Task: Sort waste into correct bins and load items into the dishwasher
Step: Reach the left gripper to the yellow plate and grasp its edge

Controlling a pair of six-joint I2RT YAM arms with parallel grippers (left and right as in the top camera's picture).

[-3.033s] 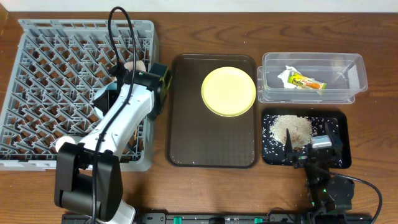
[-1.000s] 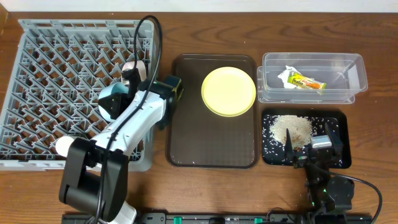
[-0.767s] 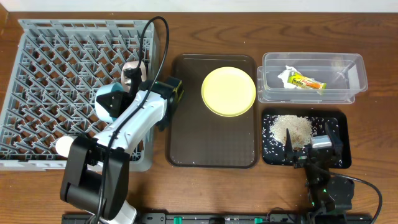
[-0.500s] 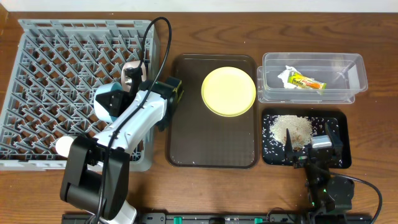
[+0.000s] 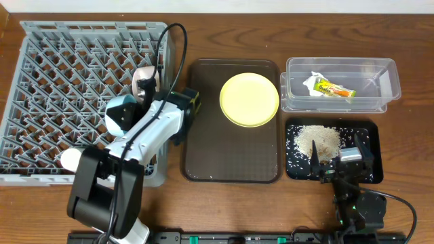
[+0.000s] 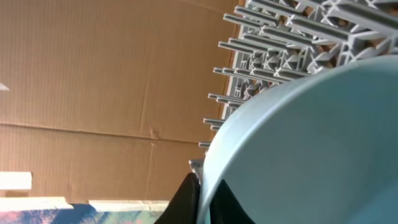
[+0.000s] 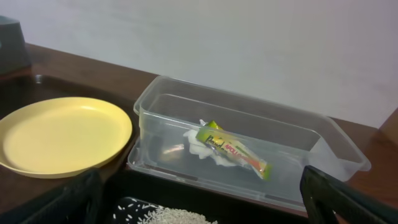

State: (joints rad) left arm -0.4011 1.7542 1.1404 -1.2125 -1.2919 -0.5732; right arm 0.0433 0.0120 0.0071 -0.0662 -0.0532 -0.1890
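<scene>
My left gripper (image 5: 140,102) is shut on the rim of the light-blue bowl (image 5: 121,115) and holds it on edge over the right part of the grey dish rack (image 5: 61,81). In the left wrist view both black fingers (image 6: 191,198) pinch the bowl's rim, the bowl (image 6: 311,137) fills the right, and the rack's pegs (image 6: 280,31) show above. A white cup (image 5: 144,72) stands in the rack just behind. The yellow plate (image 5: 249,99) lies on the brown tray. The wrapper (image 5: 333,89) and white paper (image 5: 313,81) lie in the clear tub (image 5: 380,74). My right gripper (image 5: 339,159) is open over the black tray (image 5: 371,130).
The dark brown serving tray (image 5: 230,156) lies between the rack and the bins. Rice (image 5: 319,139) is heaped in the black tray. The right wrist view shows my right gripper (image 7: 200,186), the plate (image 7: 59,134), tub (image 7: 155,99), wrapper (image 7: 233,152) and paper (image 7: 196,140).
The left wrist has swung right and toward the front, and the blue bowl now shows on edge over the rack. The right arm has not moved.
</scene>
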